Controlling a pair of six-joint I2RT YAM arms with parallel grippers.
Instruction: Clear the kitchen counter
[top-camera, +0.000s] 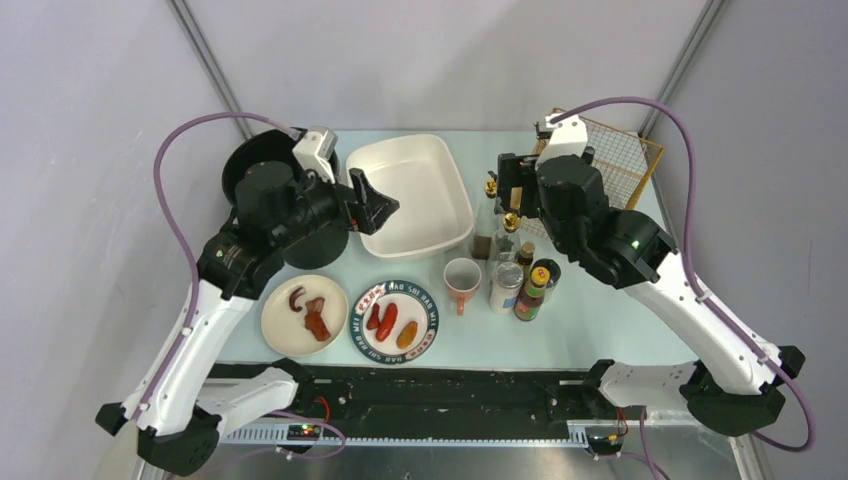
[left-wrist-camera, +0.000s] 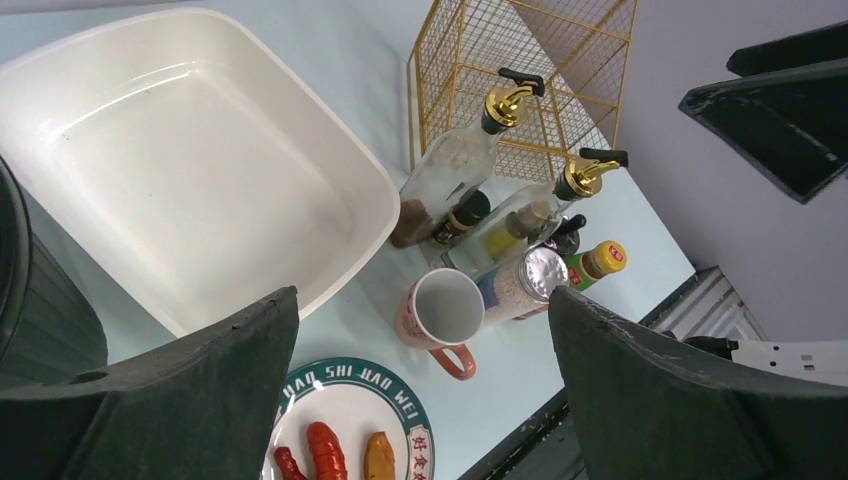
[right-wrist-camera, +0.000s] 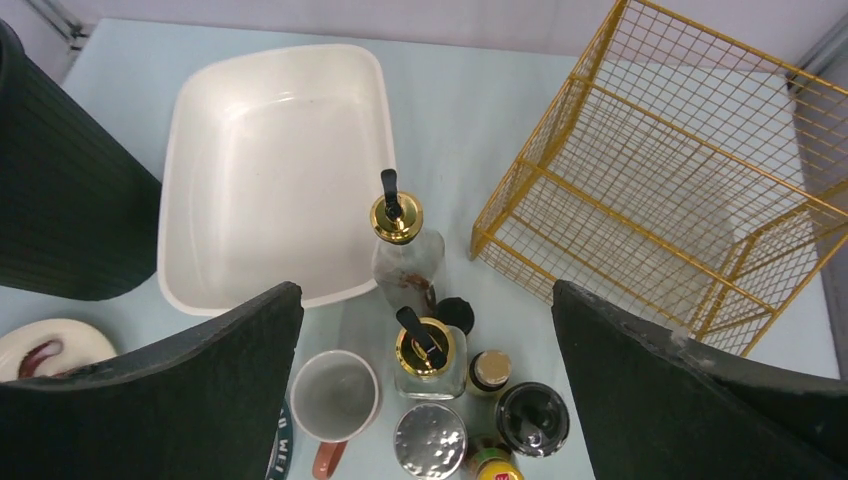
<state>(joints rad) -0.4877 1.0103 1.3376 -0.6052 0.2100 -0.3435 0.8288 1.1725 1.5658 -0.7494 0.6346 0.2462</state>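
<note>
Both claws wide open, nothing held: left claw (left-wrist-camera: 422, 300) hangs above the left end of the white tub (top-camera: 400, 205), right claw (right-wrist-camera: 425, 288) hangs over the bottle cluster (top-camera: 515, 280). The counter (top-camera: 600, 330) spans the view ahead of the arm bases and carries everything, so I read this as the start, first pick not yet made. The tub and the wire basket (top-camera: 625, 160) sit at the back, a dark bin (right-wrist-camera: 70, 190) back left, and a cream plate (top-camera: 285, 335) and patterned plate (top-camera: 432, 320) with food bits sit at the front. My guess: bottles go in the basket, crockery in the tub. The cluster is packed tight, so I'd send the right claw down on the tall pourer bottle (right-wrist-camera: 408, 262) at the back edge, gripping the body below the spout and keeping clear of its neighbours
</note>
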